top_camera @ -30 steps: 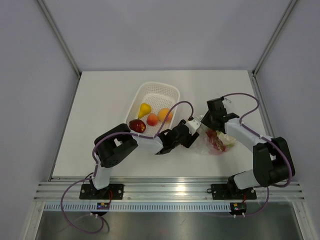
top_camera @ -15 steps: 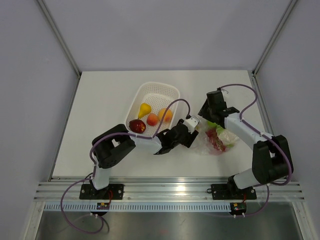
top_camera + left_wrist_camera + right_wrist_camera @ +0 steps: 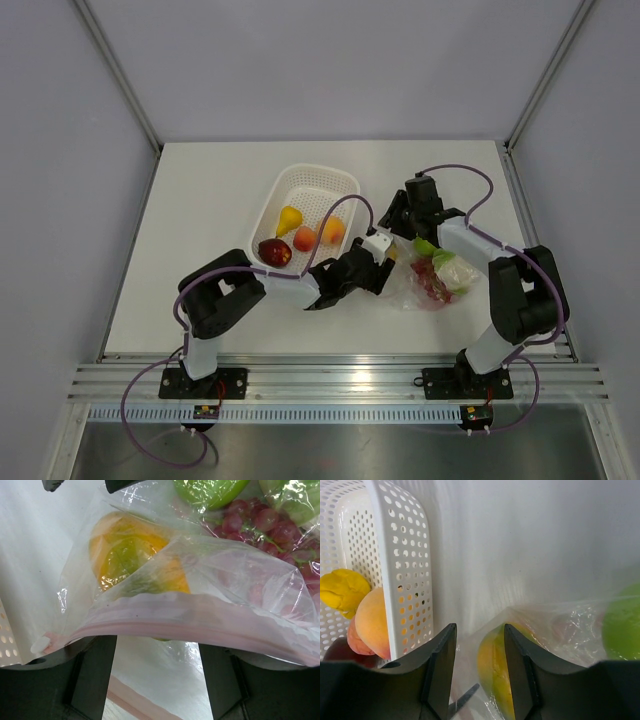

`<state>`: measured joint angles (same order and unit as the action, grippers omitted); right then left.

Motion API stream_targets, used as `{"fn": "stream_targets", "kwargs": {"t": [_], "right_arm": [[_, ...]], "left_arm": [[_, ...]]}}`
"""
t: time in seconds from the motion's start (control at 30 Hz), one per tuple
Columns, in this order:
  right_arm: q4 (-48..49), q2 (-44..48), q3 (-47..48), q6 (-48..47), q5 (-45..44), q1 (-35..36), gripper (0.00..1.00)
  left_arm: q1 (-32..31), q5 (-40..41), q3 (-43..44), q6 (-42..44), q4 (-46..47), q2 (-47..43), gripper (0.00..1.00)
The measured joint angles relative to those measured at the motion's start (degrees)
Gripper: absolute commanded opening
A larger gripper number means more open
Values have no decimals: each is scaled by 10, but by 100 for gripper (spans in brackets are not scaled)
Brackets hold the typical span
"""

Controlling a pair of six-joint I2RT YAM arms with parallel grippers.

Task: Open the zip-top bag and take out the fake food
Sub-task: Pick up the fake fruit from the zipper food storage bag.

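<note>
zip-top bag, pink strip draped across parted left hand.

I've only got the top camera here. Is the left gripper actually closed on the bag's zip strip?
Observer: No. In the left wrist view the left gripper stands open, and the pink zip strip lies across the tips of its fingers.
Operator: What sits nearest that strip?
Observer: Inside the bag, an orange-yellow piece, with red grapes further in.
Operator: And the right gripper?
Observer: In the right wrist view the right gripper is open too. The orange-yellow piece shows through the gap between its fingers, inside the bag.
</note>
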<state>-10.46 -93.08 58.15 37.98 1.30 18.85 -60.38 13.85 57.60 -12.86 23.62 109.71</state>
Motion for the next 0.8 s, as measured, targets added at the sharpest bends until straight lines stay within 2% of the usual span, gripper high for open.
{"fn": "stream_targets", "kwargs": {"t": [0.6, 0.8], "right_arm": [[18, -44, 0, -23, 31, 0, 50], [21, -45, 0, -23, 44, 0, 50]], "left_arm": [[-1, 45, 36, -53, -41, 4, 70], [-1, 64, 77, -55, -78, 19, 71]]}}
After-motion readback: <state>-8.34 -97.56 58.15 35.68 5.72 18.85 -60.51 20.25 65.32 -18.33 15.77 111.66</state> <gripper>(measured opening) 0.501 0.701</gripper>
